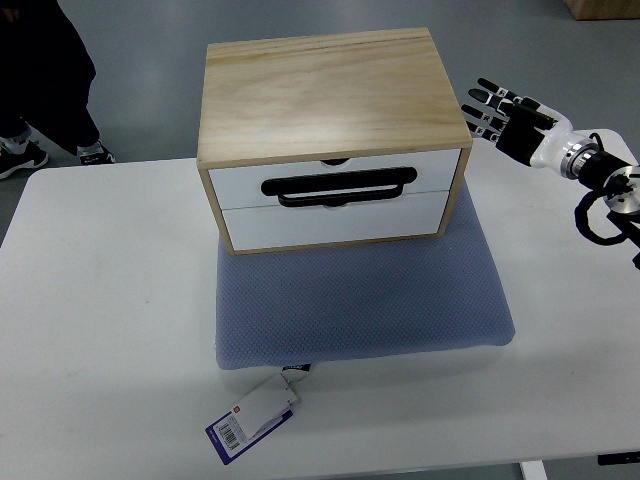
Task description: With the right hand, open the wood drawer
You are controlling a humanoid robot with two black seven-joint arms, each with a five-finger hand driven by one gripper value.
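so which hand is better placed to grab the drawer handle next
Right. The right hand hangs just off the box's right side with fingers spread, holding nothing, a short way from the black handle on the closed top drawer. No left hand is in view.

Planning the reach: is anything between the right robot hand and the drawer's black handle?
Yes, the box's right front corner. The right robot hand hovers beside the wooden box's right side; the black handle on the front is exposed, with only the cushion below.
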